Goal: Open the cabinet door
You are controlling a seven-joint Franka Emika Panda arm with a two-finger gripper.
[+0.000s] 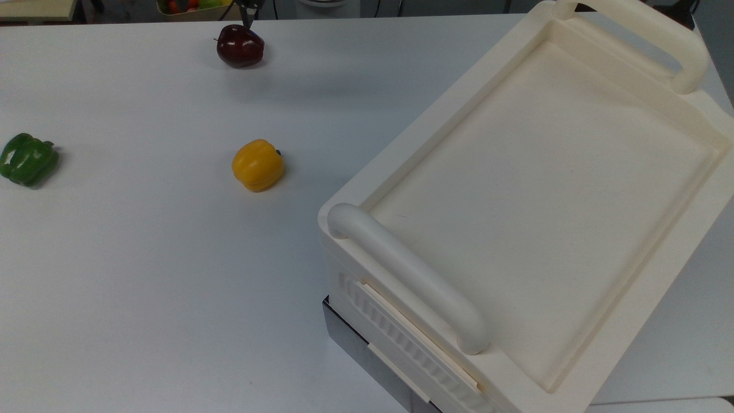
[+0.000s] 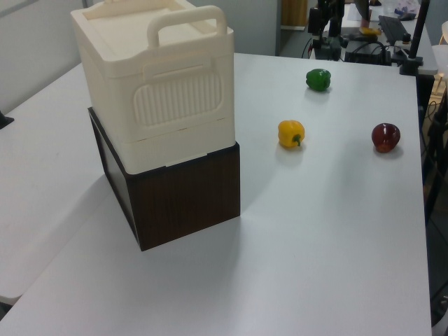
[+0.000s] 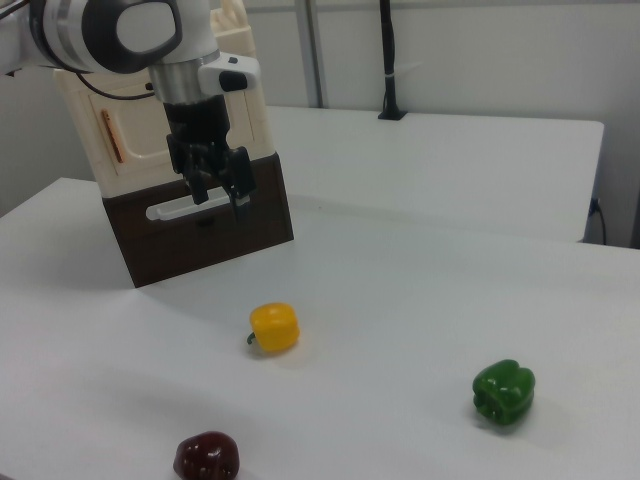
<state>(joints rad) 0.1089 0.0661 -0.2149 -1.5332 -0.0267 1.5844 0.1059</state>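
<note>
1. Gripper [image 3: 220, 193] hangs in front of the cabinet [image 3: 165, 120], fingers apart, holding nothing.
2. Door [image 3: 140, 140] is the cabinet's dark wood-grain front with the white bar handle; it looks shut.
3. Risk: fingers could slip off that handle, or a pull could drag the cabinet along.
4. White table [image 1: 143, 258]: yellow pepper [image 1: 257, 165] nearest the cabinet, red [image 1: 239, 46] and green [image 1: 27, 159] farther off.

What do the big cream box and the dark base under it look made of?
The big cream box looks like moulded plastic: matte, rounded handles, ribbed end panel. The dark base shows brown wood-grain, likely laminate, in the left view; its edge looks grey and metallic in the top view, so uncertain.
</note>
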